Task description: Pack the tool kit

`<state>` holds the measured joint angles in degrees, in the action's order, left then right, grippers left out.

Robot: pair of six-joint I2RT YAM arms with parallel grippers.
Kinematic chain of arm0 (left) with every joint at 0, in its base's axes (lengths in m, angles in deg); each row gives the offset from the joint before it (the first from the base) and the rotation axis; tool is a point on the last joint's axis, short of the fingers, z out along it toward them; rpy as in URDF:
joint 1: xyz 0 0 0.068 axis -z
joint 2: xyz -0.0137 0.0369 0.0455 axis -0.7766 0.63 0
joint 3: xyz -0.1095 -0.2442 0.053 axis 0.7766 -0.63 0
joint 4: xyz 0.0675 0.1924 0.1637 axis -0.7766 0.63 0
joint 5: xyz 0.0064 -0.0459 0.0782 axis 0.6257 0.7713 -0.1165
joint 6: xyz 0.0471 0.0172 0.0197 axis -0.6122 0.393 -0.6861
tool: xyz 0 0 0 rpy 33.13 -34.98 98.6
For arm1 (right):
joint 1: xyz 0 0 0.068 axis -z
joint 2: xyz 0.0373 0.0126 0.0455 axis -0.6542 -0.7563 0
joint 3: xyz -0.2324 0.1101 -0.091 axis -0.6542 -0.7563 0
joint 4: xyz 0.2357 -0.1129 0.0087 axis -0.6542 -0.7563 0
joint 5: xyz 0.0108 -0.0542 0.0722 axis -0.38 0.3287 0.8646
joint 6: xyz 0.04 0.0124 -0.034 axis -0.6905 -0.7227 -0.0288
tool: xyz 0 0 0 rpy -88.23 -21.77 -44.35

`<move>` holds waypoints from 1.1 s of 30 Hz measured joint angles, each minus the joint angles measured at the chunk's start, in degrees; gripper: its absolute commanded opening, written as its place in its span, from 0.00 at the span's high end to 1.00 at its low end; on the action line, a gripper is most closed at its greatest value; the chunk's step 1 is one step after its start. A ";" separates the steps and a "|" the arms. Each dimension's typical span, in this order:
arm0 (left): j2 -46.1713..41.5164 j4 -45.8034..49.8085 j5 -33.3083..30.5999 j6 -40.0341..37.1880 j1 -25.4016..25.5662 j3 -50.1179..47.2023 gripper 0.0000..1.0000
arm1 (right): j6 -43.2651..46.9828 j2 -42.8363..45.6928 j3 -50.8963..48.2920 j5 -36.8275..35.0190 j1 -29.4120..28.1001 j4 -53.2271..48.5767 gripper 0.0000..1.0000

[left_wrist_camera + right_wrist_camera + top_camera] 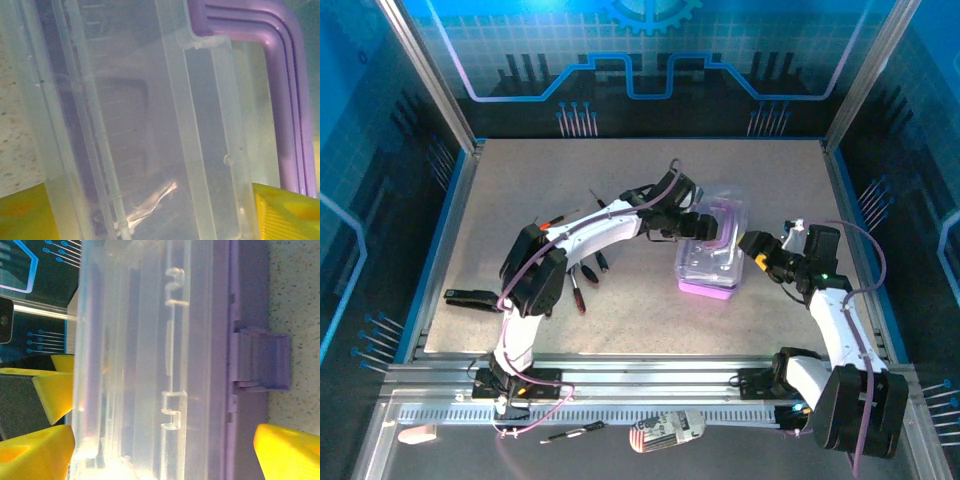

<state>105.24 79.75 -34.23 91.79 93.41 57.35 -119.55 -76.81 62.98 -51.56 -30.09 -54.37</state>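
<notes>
The tool kit (712, 262), a clear-lidded box on a purple base, lies right of the table's middle. My left gripper (698, 225) reaches over it from the left. In the left wrist view its yellow fingertips (285, 212) stand apart at the left part of the clear lid (150, 100), beside the purple handle (287, 100). My right gripper (757, 248) is at the box's right side, open. Its yellow fingers (290, 452) span the box's height, from lid (140, 340) to purple base latch (260, 360). Thin screwdrivers (582, 288) lie loose on the table to the left.
More screwdrivers (552, 219) lie under the left arm. A black flat object (470, 297) sits at the table's left edge. On the front rail lie another screwdriver (575, 432) and a white striped object (665, 430). Blue enclosure walls surround the table.
</notes>
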 measured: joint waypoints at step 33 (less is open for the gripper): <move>-13.62 -21.94 4.24 10.82 -0.13 -22.53 0.01 | -1.49 -2.86 9.86 0.31 -5.35 -1.07 0.11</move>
<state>91.63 57.80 -29.99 102.61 93.28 34.81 -121.04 -79.67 72.83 -51.26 -35.45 -55.44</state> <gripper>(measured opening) 0.994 0.893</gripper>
